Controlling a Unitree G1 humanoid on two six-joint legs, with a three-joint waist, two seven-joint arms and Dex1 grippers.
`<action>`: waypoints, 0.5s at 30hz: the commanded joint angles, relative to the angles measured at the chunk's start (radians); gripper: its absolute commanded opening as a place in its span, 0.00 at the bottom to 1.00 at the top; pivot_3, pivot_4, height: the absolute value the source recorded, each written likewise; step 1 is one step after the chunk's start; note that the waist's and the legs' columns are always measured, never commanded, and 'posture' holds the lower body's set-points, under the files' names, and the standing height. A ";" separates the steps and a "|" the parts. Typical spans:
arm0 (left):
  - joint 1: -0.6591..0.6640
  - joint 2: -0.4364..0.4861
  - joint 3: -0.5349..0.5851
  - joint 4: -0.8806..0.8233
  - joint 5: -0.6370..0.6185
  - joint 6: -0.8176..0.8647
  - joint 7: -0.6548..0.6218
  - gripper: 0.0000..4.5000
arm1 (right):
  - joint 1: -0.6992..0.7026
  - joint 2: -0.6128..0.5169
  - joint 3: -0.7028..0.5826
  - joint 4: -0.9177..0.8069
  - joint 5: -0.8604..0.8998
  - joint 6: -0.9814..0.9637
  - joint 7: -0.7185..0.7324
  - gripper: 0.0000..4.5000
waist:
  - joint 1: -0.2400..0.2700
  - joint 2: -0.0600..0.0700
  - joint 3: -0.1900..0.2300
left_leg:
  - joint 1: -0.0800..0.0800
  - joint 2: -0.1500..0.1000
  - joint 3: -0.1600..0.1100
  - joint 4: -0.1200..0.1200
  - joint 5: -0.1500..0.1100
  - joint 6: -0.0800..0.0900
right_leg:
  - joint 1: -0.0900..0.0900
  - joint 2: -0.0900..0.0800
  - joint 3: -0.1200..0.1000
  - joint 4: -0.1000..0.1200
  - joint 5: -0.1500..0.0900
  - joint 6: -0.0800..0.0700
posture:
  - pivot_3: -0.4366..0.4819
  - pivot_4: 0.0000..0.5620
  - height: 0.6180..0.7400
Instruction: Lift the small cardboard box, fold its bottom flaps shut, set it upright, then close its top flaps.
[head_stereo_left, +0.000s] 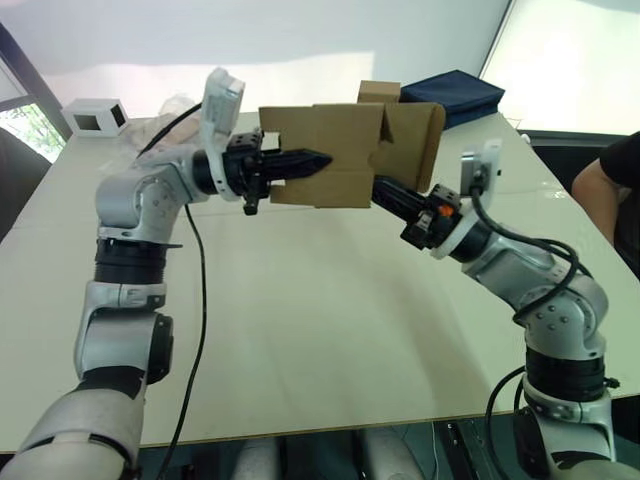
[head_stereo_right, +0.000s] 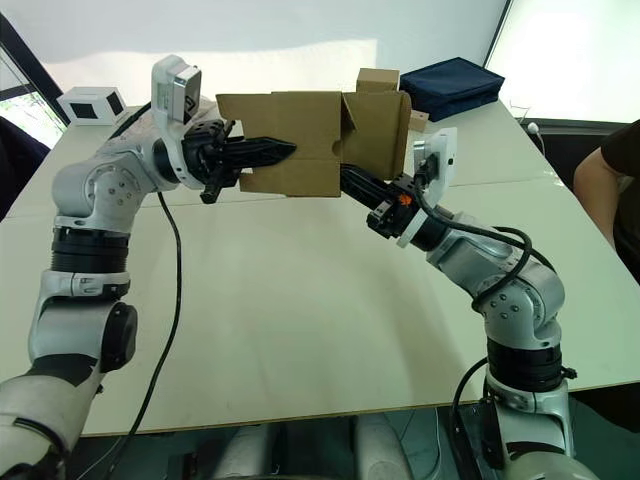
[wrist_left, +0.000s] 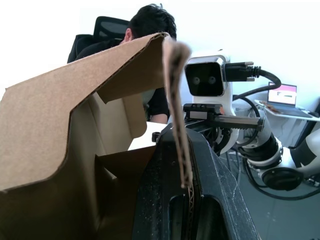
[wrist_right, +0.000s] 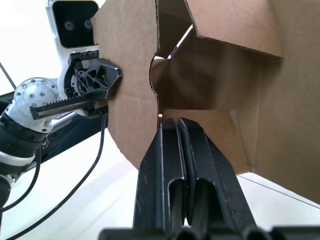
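The small cardboard box (head_stereo_left: 335, 150), plain brown, hangs on its side above the table (head_stereo_left: 320, 320), held by my left gripper alone. My left gripper (head_stereo_left: 318, 160) reaches across its front face and is shut on one cardboard wall; in the left wrist view the panel's edge (wrist_left: 176, 100) runs down between the fingers. My right gripper (head_stereo_left: 378, 186) comes up from below at the box's right end, shut on nothing. Flaps (head_stereo_left: 418, 140) at that end stand open, showing the hollow inside (wrist_right: 200, 80). I cannot tell whether they are the top flaps.
At the table's far side stand a smaller cardboard cube (head_stereo_left: 378, 92) and a dark blue bag (head_stereo_left: 452, 97). A white box with a dark window (head_stereo_left: 95, 117) sits far left, beside crumpled clear plastic (head_stereo_left: 170, 112). A person (head_stereo_left: 612, 190) sits at the right edge.
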 joint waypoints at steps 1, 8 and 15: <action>-0.014 0.017 0.029 -0.020 -0.017 -0.021 -0.006 0.00 | 0.005 -0.058 -0.060 -0.065 0.077 0.028 0.030 0.01 | 0.001 0.000 0.000 | 0.000 0.000 0.000 0.000 0.000 0.000 | 0.000 0.000 0.000 0.000 0.000 0.000 | 0.48 0.27 1.00; -0.023 0.021 0.026 -0.002 -0.013 -0.032 -0.013 0.00 | 0.012 -0.112 -0.179 -0.008 0.227 0.059 0.014 0.01 | 0.001 0.000 0.000 | 0.000 0.000 0.000 0.000 -0.001 0.001 | 0.000 0.000 0.000 0.000 0.000 0.000 | 0.48 0.27 1.00; -0.032 0.033 0.037 -0.002 -0.029 -0.017 -0.022 0.00 | 0.050 -0.162 -0.293 0.087 0.327 0.065 0.016 0.01 | 0.002 0.000 0.000 | 0.000 0.000 0.000 0.000 -0.001 0.002 | 0.000 0.000 0.000 0.000 0.000 0.000 | 0.48 0.27 1.00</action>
